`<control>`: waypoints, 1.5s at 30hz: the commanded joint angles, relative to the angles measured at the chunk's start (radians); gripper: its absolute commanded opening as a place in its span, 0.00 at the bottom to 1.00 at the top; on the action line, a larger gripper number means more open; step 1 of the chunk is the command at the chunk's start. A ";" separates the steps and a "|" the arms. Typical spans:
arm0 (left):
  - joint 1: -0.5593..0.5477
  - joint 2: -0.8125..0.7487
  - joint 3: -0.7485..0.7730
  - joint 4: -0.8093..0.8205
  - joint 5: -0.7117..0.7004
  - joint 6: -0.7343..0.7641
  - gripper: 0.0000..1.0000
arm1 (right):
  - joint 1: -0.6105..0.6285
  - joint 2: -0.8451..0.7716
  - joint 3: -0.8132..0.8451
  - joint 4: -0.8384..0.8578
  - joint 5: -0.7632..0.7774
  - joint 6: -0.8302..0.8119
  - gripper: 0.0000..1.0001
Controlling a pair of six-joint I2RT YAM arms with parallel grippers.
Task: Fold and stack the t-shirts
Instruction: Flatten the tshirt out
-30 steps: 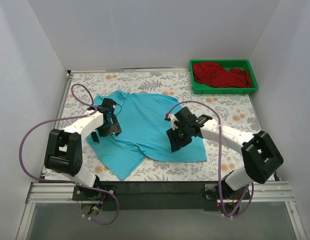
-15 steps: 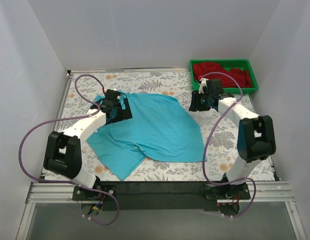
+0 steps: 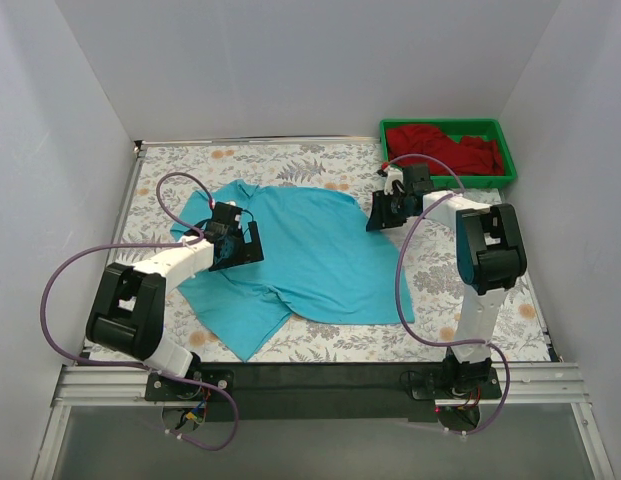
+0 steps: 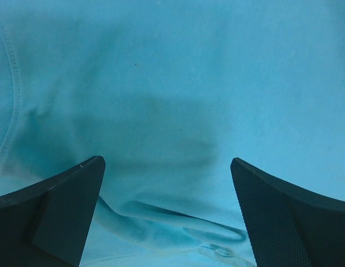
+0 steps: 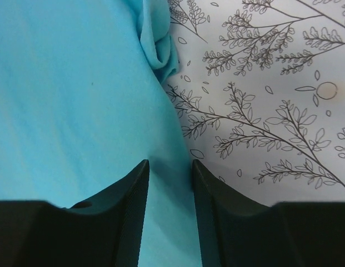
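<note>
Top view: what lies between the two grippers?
Only the blue shirt: its cloth runs unbroken from the left gripper to the right gripper, as the top view shows.

Open tabletop [image 3: 435, 268] lies right of the turquoise shirt [image 3: 310, 250] — the green tray [image 3: 448, 183], seemingly close behind the right gripper [image 3: 386, 213], blocks the far corner.

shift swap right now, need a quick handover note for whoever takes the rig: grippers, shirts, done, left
Left gripper: wide open, nothing held, low over the left part of the turquoise shirt.
Right gripper: jaws narrowly apart at that shirt's right edge, no grip shown.
Turquoise shirt lies spread and rumpled on the table; dark red shirt is bunched in the green tray.
Done: nothing folded or stacked.
Left: fold both shirts, stack them.
</note>
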State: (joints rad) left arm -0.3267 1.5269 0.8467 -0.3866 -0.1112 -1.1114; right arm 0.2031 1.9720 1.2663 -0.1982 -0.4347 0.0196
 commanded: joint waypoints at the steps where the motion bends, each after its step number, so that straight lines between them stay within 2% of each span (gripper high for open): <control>1: 0.000 -0.050 -0.020 0.051 -0.001 -0.001 0.90 | -0.002 0.008 0.035 0.039 -0.050 -0.046 0.37; 2: -0.002 -0.047 -0.018 0.051 -0.001 0.001 0.90 | -0.002 0.011 0.036 0.037 -0.050 -0.049 0.32; 3: -0.002 -0.042 -0.011 0.049 -0.001 0.004 0.90 | -0.001 0.011 0.038 0.037 -0.050 -0.049 0.21; 6: -0.002 -0.040 -0.005 0.054 -0.011 0.004 0.90 | 0.018 -0.025 0.034 0.023 -0.038 -0.050 0.01; 8: -0.002 -0.039 -0.003 0.055 -0.039 0.002 0.90 | 0.045 -0.059 0.038 -0.010 0.013 -0.055 0.01; 10: -0.002 -0.042 -0.003 0.052 -0.071 0.004 0.90 | 0.114 -0.114 0.016 -0.047 0.132 -0.056 0.01; 14: -0.002 -0.043 0.003 0.043 -0.100 -0.002 0.90 | 0.293 -0.188 -0.033 -0.092 0.468 -0.026 0.01; 15: -0.002 -0.047 0.003 0.041 -0.104 -0.002 0.90 | 0.382 -0.194 -0.036 -0.107 0.594 -0.003 0.01; 18: -0.002 -0.054 -0.001 0.040 -0.113 -0.005 0.90 | 0.548 -0.165 -0.025 -0.179 0.736 0.009 0.01; 21: -0.002 -0.054 0.000 0.040 -0.114 -0.007 0.90 | 0.654 -0.128 -0.002 -0.265 0.728 0.014 0.10; 22: 0.000 -0.056 0.000 0.038 -0.113 -0.007 0.90 | 0.673 -0.125 0.008 -0.274 0.684 0.014 0.18; 24: -0.002 -0.054 0.000 0.037 -0.111 -0.008 0.90 | 0.705 -0.137 0.018 -0.293 0.618 0.000 0.26; 25: -0.002 -0.056 0.000 0.037 -0.108 -0.008 0.90 | 0.710 -0.147 0.022 -0.293 0.546 -0.003 0.30; 28: -0.002 -0.051 0.000 0.035 -0.108 -0.008 0.90 | 0.687 -0.197 0.021 -0.287 0.479 0.002 0.35; 32: -0.002 -0.042 0.003 0.032 -0.101 -0.008 0.90 | 0.592 -0.258 -0.010 -0.253 0.450 -0.001 0.36; 34: -0.002 -0.039 0.005 0.031 -0.094 -0.007 0.90 | 0.504 -0.288 -0.034 -0.209 0.442 0.006 0.35; 38: -0.002 -0.034 0.006 0.031 -0.087 -0.008 0.90 | 0.333 -0.302 -0.100 -0.090 0.277 0.009 0.36; 40: -0.002 -0.036 0.008 0.031 -0.087 -0.008 0.90 | 0.294 -0.291 -0.117 -0.023 0.186 0.000 0.43; 42: -0.002 -0.033 0.006 0.029 -0.085 -0.007 0.90 | 0.257 -0.268 -0.133 0.014 0.131 -0.006 0.47; 45: -0.002 -0.028 0.008 0.029 -0.079 -0.005 0.90 | 0.223 -0.233 -0.145 0.084 0.044 -0.014 0.47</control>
State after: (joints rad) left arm -0.3267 1.5200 0.8310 -0.3584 -0.1940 -1.1156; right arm 0.4324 1.7142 1.1370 -0.2337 -0.2295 0.0216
